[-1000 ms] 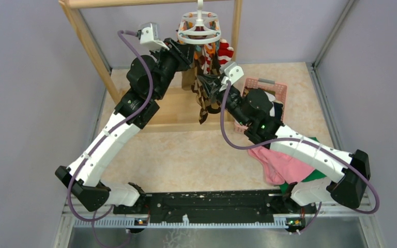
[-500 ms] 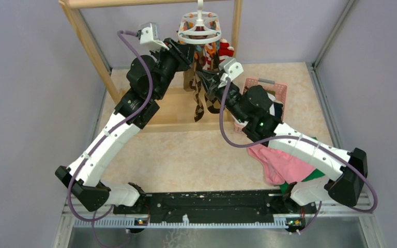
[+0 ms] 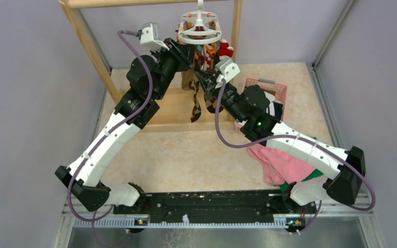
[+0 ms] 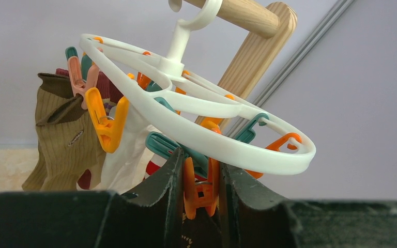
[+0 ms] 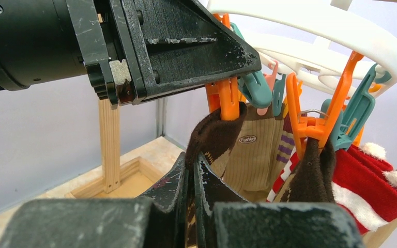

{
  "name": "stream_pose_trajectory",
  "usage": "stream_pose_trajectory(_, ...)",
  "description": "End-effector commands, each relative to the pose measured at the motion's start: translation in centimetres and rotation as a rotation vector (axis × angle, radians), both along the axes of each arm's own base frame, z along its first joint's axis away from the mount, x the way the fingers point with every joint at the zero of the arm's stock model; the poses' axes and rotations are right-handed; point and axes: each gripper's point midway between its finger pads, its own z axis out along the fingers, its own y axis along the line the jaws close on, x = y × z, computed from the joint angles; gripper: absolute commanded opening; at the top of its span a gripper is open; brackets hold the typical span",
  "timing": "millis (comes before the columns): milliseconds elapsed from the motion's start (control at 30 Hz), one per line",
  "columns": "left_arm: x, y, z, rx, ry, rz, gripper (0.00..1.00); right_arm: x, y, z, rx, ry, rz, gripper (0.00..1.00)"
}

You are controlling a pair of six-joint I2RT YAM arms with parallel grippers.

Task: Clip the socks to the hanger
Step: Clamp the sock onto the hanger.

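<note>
The white ring hanger (image 3: 199,31) hangs by its hook from the wooden rack. My left gripper (image 4: 200,160) is shut on one of its orange clips (image 4: 201,191) and squeezes it just under the ring. My right gripper (image 5: 192,160) is shut on the brown argyle sock (image 5: 214,134). It holds the sock's cuff up against the lower tips of that same orange clip (image 5: 225,98). The rest of the sock (image 3: 195,103) dangles below. A tan ribbed sock (image 5: 253,155), a red-white sock (image 5: 367,181), another brown sock (image 5: 312,175) and a white sock (image 4: 126,150) hang from other clips.
The wooden rack's left post (image 3: 90,46) and flat base (image 3: 170,111) stand under and around the hanger. A pink basket (image 3: 274,85) with clothes sits right of the right arm. A pink cloth (image 3: 284,165) and a green cloth (image 3: 315,175) lie at the near right.
My right gripper has moved only very slightly left and up, still holding the brown argyle sock under the squeezed clip. The left arm has stayed where it was.
</note>
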Motion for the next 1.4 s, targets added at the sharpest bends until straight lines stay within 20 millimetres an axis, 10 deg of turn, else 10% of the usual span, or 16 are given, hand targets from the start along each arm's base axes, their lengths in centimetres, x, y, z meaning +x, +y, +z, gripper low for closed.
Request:
stream_pose_trajectory(0, -1.0, 0.5, 0.9, -0.02, -0.021, -0.009, 0.15, -1.3, -1.1, 4.7, 0.082, -0.088, -0.001, 0.0)
stream_pose_trajectory(600, -1.0, 0.3, 0.5, -0.015, -0.012, -0.021, 0.18, -1.3, -1.2, 5.5, 0.06, -0.12, -0.012, 0.0)
stream_pose_trajectory(867, -1.7, 0.6, 1.0, -0.029, -0.03, -0.026, 0.48, -1.2, -1.1, 4.9, 0.056, -0.11, -0.015, 0.0)
stream_pose_trajectory(1367, -5.0, 2.5, 0.1, -0.045, -0.076, -0.056, 0.72, -1.7, -2.2, 3.9, 0.065, -0.099, -0.024, 0.12)
